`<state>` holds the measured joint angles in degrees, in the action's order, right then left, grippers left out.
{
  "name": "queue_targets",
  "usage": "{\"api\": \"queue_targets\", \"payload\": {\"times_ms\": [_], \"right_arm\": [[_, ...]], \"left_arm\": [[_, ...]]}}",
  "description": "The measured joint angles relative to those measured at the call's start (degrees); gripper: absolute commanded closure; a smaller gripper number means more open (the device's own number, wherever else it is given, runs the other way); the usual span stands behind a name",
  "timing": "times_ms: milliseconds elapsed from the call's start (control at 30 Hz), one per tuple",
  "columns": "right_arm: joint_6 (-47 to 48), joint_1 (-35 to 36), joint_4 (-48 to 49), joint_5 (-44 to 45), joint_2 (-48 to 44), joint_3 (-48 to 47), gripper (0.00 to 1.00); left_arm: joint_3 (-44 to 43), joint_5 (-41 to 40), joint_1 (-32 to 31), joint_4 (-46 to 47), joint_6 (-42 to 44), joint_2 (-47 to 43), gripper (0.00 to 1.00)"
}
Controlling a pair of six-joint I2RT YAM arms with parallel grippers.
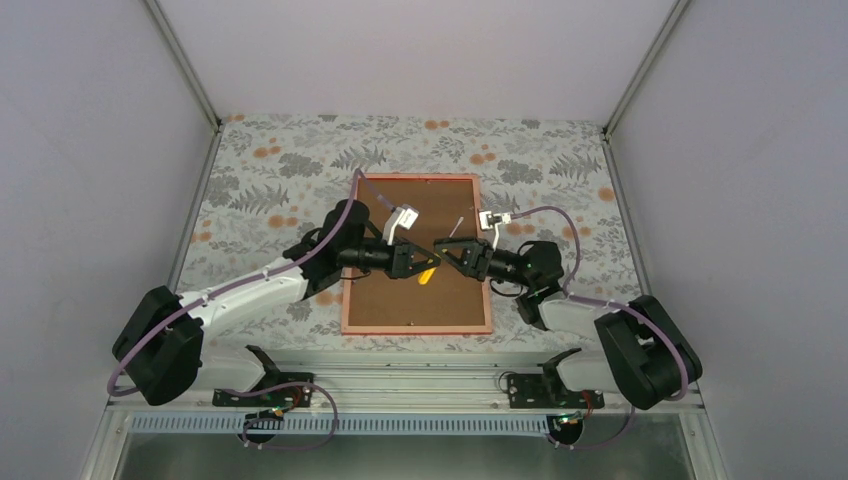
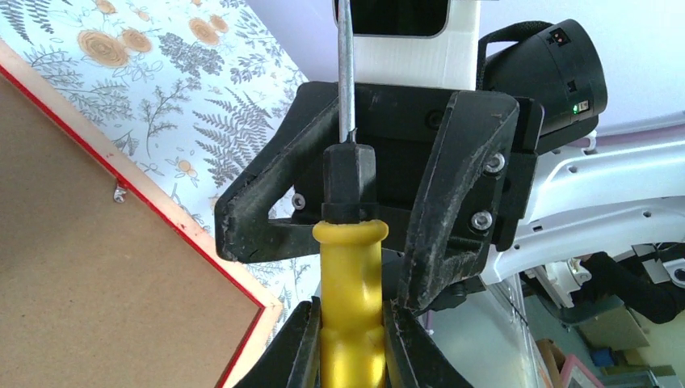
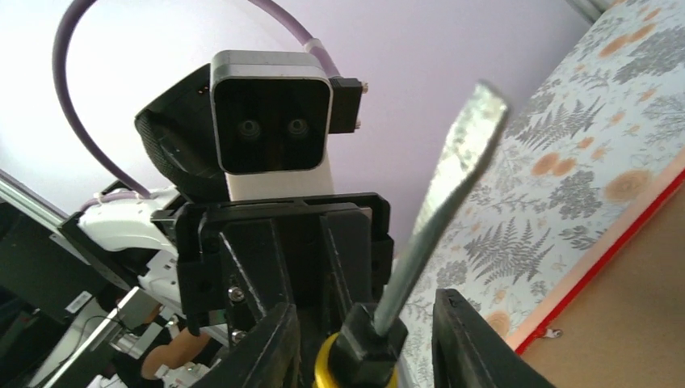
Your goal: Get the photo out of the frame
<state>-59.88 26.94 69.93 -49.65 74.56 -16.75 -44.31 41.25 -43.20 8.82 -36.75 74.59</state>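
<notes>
The frame lies face down on the table, its brown backing up and a thin red edge showing. The photo is hidden under the backing. My left gripper is shut on the yellow handle of a screwdriver, held over the backing's middle. My right gripper faces it. Its fingers flank the tool's black collar with gaps on both sides, so it is open. The steel blade points up past the right wrist camera.
A floral cloth covers the table around the frame. A small metal tab sits at the backing's edge. Pale enclosure walls stand left, right and behind. Both arms meet over the frame's centre.
</notes>
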Motion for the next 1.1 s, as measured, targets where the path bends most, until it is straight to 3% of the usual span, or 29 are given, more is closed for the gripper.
{"api": "queue_targets", "payload": {"times_ms": [233,333,600,800,1100], "right_arm": [[-4.98,0.02,9.25,-1.03,4.22,0.13,0.96],[-7.78,0.04,12.81,-1.22,6.05,0.63,0.96],[-9.42,0.04,13.25,-0.7,5.64,1.64,0.96],[-8.11,0.07,0.83,2.01,-0.07,1.38,0.96],[-5.75,0.07,-26.12,9.53,-9.44,-2.75,0.96]], "left_arm": [[1.27,0.72,-0.15,2.05,-0.59,-0.11,0.93],[1.75,0.42,-0.28,2.19,-0.52,-0.48,0.87],[1.81,-4.92,-1.49,-0.87,1.03,-2.14,0.57],[0.9,-17.31,-5.11,-7.32,4.46,-4.42,0.37],[-1.16,-44.26,-18.34,-12.41,10.36,-5.18,0.28]]}}
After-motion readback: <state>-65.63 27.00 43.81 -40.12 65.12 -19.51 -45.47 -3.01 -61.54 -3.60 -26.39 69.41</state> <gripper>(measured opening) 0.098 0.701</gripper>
